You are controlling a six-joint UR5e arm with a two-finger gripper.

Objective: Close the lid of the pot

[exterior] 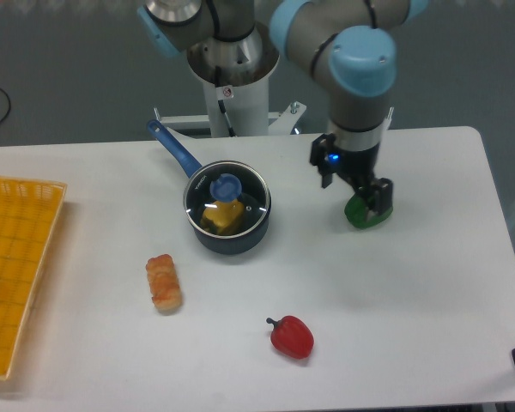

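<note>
The lid sits flat on the pot, blue knob up, something yellow showing through the glass. The pot is on the table left of centre, its blue handle pointing to the back left. Over on the right, the gripper hangs high above the green pepper, well apart from the lid and holding nothing. One dark finger shows in front of the pepper; the fingers are spread wide. Bread roll in front of the pot, red pepper near the front edge, yellow basket at far left.
</note>
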